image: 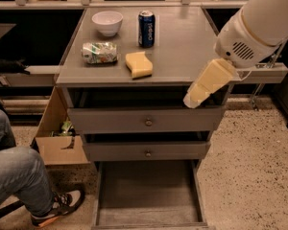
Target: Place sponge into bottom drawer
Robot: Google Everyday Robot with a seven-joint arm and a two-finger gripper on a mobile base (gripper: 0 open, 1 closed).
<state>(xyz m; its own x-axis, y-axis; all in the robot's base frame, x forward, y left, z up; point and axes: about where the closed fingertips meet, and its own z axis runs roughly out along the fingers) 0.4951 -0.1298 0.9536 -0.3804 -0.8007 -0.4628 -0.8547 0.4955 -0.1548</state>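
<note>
The pale yellow sponge (138,64) lies on the cabinet top, in front of the blue can. The bottom drawer (149,190) is pulled out below the two shallower drawers, and its bare grey floor shows. My gripper (192,98), cream-coloured, hangs from the white arm at the right. It is over the cabinet's front right corner, well to the right of the sponge and lower in the picture. It holds nothing that I can see.
A white bowl (107,22), a blue can (146,22) and a green-and-white can lying on its side share the top. Two knobbed drawers (148,122) are slightly open. An open cardboard box (57,140) and a seated person's leg and shoe (24,181) are at the left.
</note>
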